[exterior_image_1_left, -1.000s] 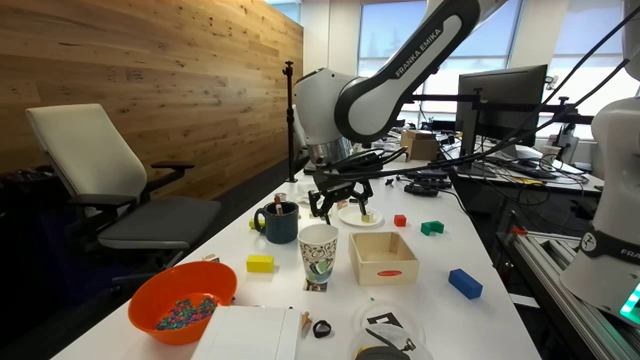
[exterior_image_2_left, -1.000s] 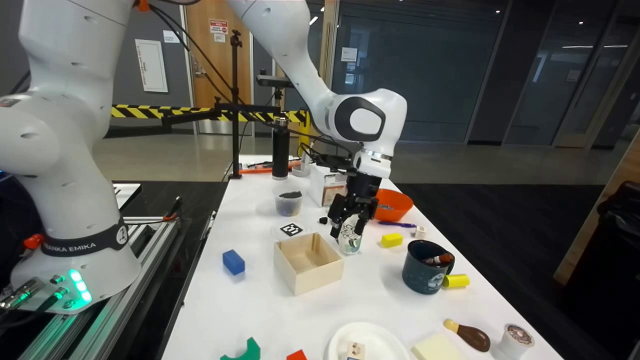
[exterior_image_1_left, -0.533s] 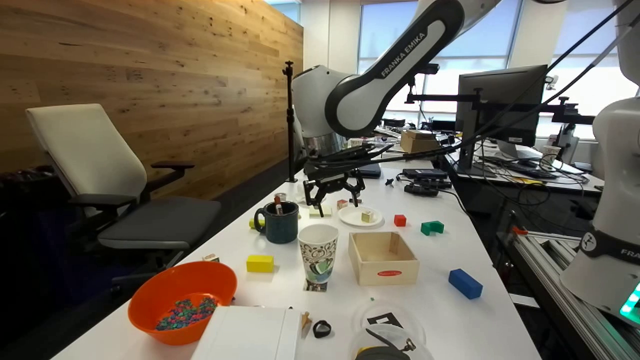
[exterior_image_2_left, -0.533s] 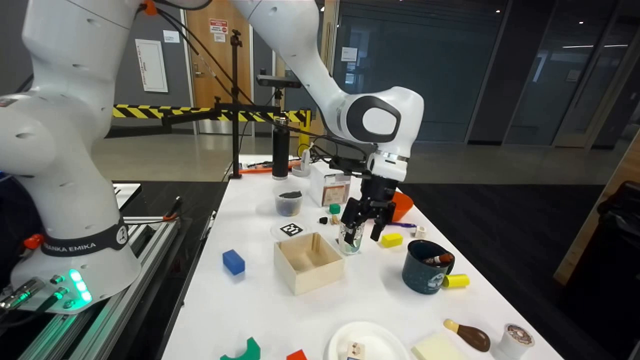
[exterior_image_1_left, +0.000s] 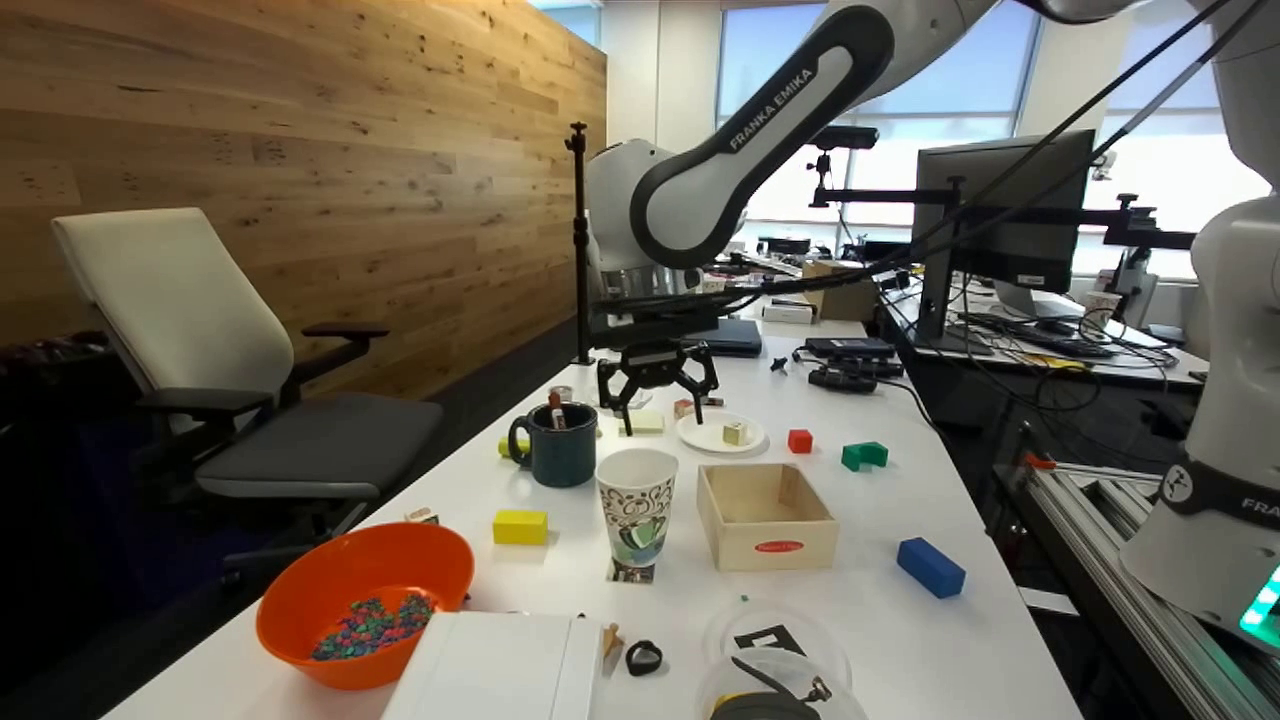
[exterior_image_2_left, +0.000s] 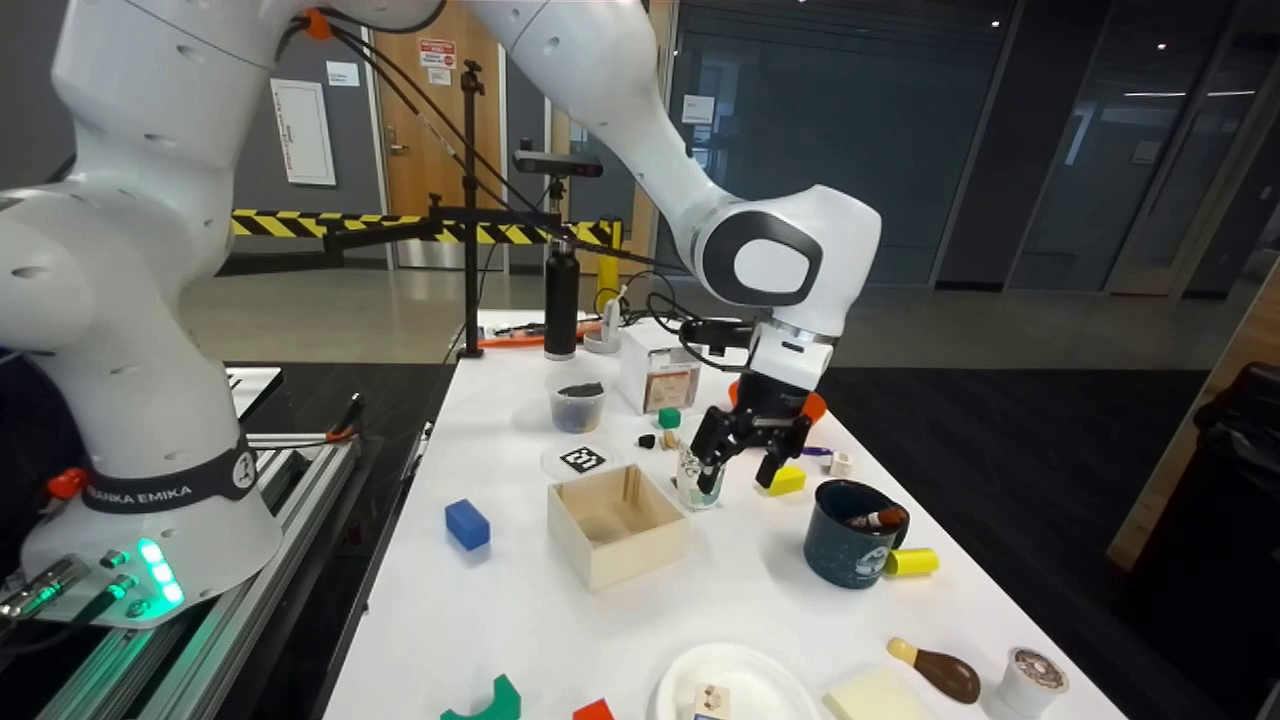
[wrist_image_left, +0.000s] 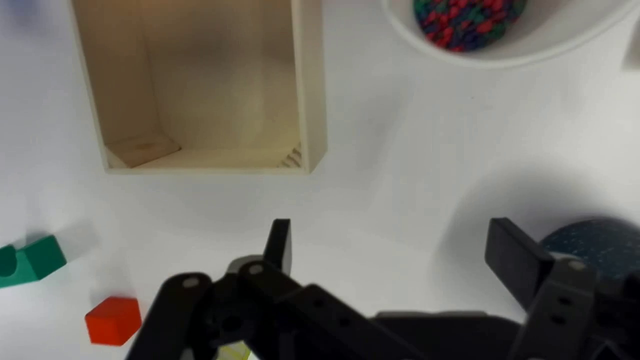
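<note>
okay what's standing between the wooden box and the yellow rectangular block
The patterned paper cup stands between the wooden box and the yellow block; both exterior views show it, though in an exterior view the claw partly hides it.

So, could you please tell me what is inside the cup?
The cup holds red, green and dark blue bits; anything beneath them is covered, and the wrist view crops the rest.

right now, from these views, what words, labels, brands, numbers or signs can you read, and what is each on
"FRANKA EMIKA": robot arm
"FRANKA EMIKA": base band
Too small or blurred to read:
red oval on wooden box
emblem on dark mug
red-and-white door sign
red lettering on wall panel
label on white carton
No number is legible.
</note>
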